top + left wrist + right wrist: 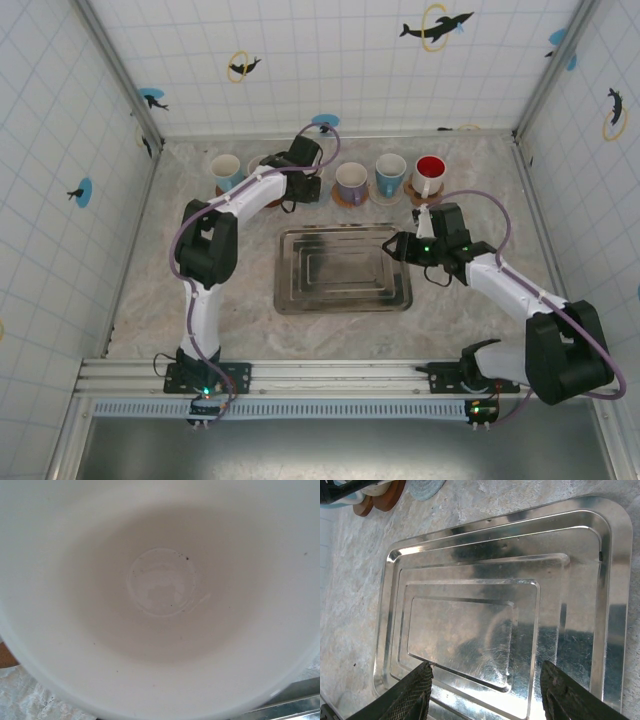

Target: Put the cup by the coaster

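Top external view: left claw sits in the back row at upper centre of the frame, slotted between a light blue cup on its left and the purple cup, blue cup and red cup on its right. We read the left claw as clenched. Its fingers are hidden, so the grip on the cup is our judgement, not something we see.

The cup is right under the left wrist camera. We look straight down into its white inside, with a round mark at the bottom. A brown sliver at lower left of that frame is probably the coaster, just beside the cup wall. We cannot tell whether the cup base is on the worktop or above it.

Progress, as we judge it: the carry to the coaster row looks about done. What's left is setting the cup down, letting go and pulling the arm back.

Right claw hangs over the right side of the tray, well apart from the cups. In the right wrist view it is released, fingers spread with nothing between them, and bare tray below.

View differences: top external gives us row order and both arms, left wrist gives cup interior and the coaster edge, and right wrist confirms the open claw and shows brown coasters at upper left.
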Controlling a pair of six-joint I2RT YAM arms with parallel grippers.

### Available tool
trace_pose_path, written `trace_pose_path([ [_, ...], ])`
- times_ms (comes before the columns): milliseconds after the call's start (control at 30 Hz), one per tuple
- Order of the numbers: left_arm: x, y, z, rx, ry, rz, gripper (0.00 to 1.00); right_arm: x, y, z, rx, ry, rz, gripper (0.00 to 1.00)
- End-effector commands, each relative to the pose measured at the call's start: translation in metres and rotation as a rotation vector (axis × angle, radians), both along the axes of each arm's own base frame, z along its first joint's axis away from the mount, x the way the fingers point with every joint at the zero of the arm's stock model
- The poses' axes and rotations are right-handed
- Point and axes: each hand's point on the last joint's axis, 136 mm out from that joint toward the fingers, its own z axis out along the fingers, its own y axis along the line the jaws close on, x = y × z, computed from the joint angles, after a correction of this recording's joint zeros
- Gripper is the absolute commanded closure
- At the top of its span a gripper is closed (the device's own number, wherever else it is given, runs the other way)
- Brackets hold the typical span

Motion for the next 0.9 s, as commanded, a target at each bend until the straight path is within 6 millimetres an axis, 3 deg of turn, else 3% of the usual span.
trace_pose_path([
  [0, 0.019, -0.005, 0.016, -0.030, -0.063, -0.011, 1.00, 0.000, 0.000, -0.004, 0.006, -0.002, 0.005, 0.41],
  [867, 0.014, -0.004, 0.002, -0.029, -0.024, -0.009, 1.00, 0.000, 0.001, -0.011, 0.013, 0.012, 0.004, 0.41],
])
